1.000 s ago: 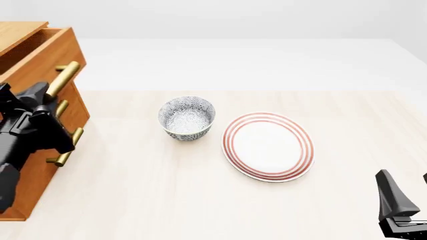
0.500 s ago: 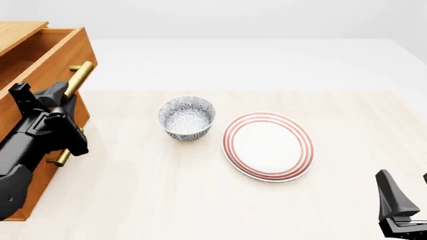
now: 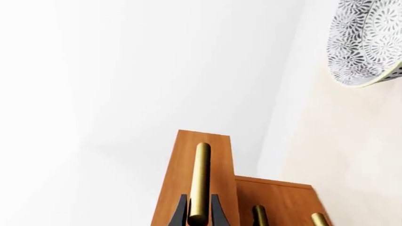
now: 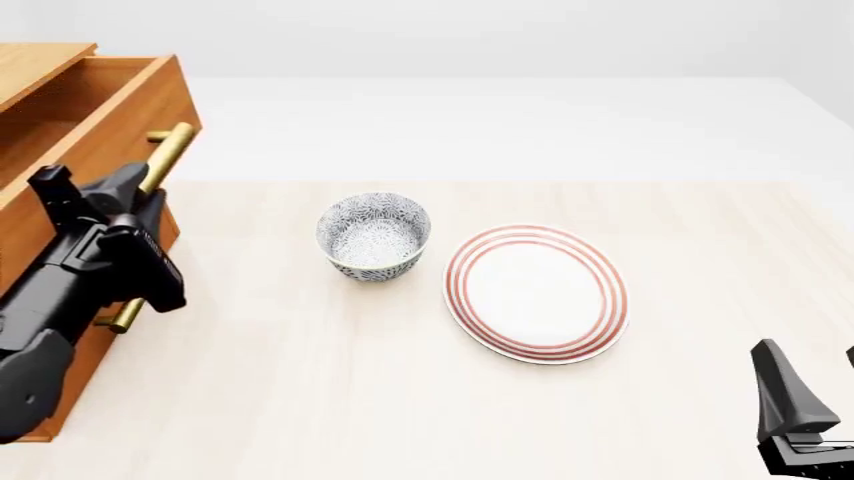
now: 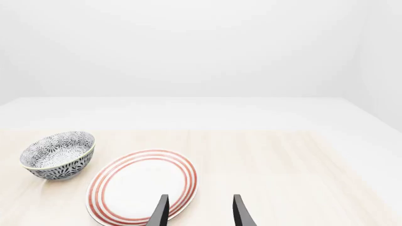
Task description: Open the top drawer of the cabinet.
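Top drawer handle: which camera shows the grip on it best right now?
Left wrist view: the left gripper has its fingers on both sides of the brass handle. The front view shows only the handle's end past the arm; the right wrist view misses it.

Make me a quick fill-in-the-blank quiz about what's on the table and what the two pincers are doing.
1. The left pincer grips the top drawer's brass ____.
2. The right pincer holds ____.
3. The patterned bowl sits left of the red-ringed ____.
4. The cabinet stands at the table's ____ edge.

Missing words: handle; nothing; plate; left
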### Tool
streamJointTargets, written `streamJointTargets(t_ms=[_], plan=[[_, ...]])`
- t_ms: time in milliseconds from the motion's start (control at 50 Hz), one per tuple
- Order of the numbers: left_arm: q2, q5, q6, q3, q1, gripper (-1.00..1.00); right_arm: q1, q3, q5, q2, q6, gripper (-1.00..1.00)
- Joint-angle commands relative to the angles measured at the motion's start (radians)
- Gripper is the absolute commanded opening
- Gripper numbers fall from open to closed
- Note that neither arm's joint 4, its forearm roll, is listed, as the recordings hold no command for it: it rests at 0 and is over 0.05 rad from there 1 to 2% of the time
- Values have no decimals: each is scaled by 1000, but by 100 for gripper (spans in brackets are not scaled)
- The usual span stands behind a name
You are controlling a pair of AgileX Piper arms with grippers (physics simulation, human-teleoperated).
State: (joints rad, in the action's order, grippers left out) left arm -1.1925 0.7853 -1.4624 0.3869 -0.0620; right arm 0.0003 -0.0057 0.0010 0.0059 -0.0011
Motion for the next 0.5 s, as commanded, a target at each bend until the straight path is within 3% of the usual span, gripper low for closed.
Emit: streamJointTargets(t_ms=[20,380,400,500], plan=[[-22,-12,7,-32,-97,-100,0,1,-1,-1,0,100],[-12,15,5,-59,-149,-100,0,1,-1,-1,0,100],[-13,-4,12,-52,-160,100,0,1,-1,-1,0,100],[6,-37,13,-41,-169,100,0,1,-1,-1,0,100]])
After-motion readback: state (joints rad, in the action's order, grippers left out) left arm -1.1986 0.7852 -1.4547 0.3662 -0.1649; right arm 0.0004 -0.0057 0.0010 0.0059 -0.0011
